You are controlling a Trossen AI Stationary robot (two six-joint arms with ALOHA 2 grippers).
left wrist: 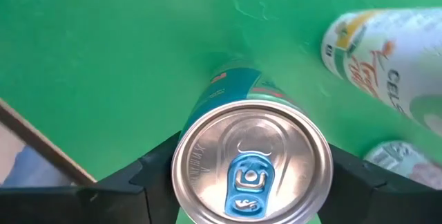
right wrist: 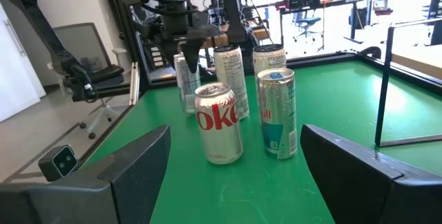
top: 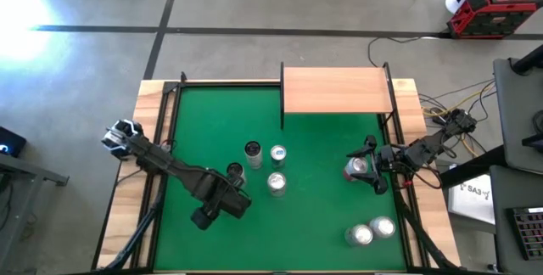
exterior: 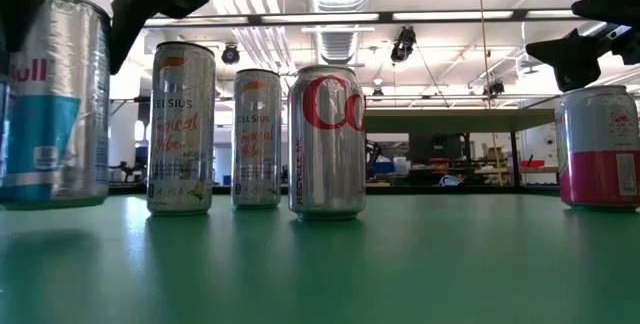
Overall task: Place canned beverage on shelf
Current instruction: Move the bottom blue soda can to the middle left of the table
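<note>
A blue-and-silver Red Bull can (exterior: pixel 55 99) hangs just above the green felt at the near left, with my left gripper (left wrist: pixel 252 182) shut on it; in the high view the gripper (top: pixel 225 197) hides it. The shelf (top: pixel 338 90), a pale board on black posts, stands at the far edge. My right gripper (right wrist: pixel 235 137) waits open and level at the right, above a pink can (exterior: pixel 598 149) that stands on its base, and does not touch it. My left gripper pinches the can's upper end (left wrist: pixel 181 175) between its two fingers (left wrist: pixel 148 182), one on each side just below the rim. The fingers come from above, pointing down. The can hangs upright, its base (exterior: pixel 50 200) clear of the felt.
Two Celsius cans (exterior: pixel 181 129) (exterior: pixel 257 139) and a Coke can (exterior: pixel 327 139) stand mid-table beside the held can, with another Red Bull can (right wrist: pixel 276 113) behind the Coke. Two more cans (top: pixel 371 231) stand at the near right. Wooden rims (top: pixel 151 122) border the felt.
</note>
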